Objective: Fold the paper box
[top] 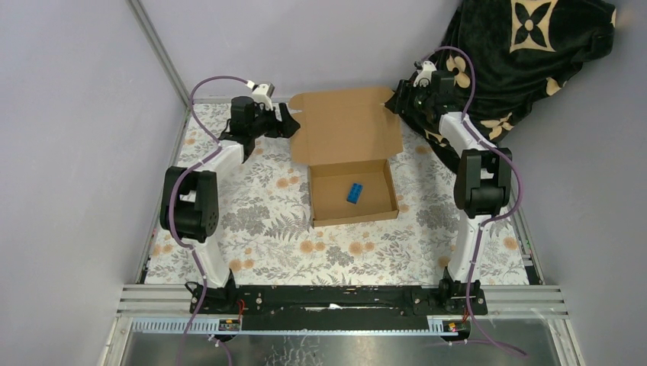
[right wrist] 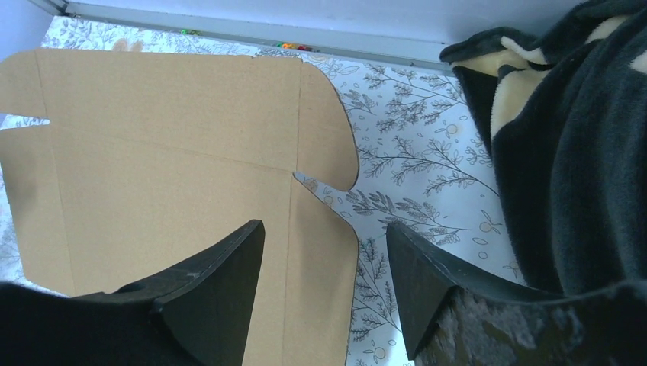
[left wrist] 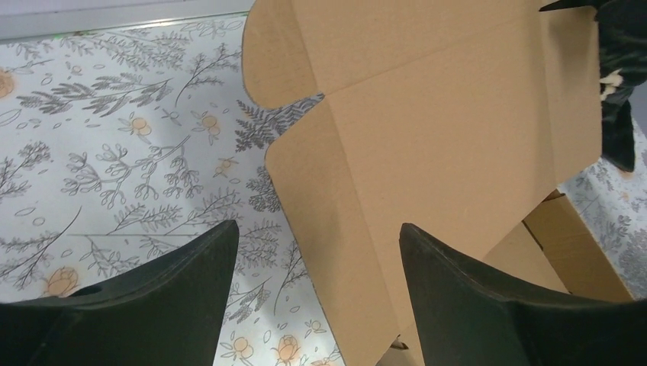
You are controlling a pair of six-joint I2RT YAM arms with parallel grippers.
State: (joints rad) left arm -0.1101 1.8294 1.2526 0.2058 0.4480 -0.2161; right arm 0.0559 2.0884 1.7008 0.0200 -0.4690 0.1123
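The paper box (top: 347, 126) of brown cardboard lies at the back middle of the table. Its lid panel is spread flat behind a formed shallow tray (top: 355, 219), and a small blue block (top: 355, 193) rests inside the tray. My left gripper (top: 292, 122) is at the lid's left edge. In the left wrist view my left gripper (left wrist: 318, 225) is open, with the lid's left side flap (left wrist: 343, 229) running between its fingers. My right gripper (top: 397, 102) is at the lid's right edge. In the right wrist view my right gripper (right wrist: 325, 224) is open, straddling the right side flap (right wrist: 324, 252).
A dark blanket (top: 526, 53) with cream flower shapes is heaped at the back right, close beside my right arm. A floral cloth (top: 259, 221) covers the table. Grey walls stand at the left and back, and a metal rail (top: 343, 299) runs along the near edge.
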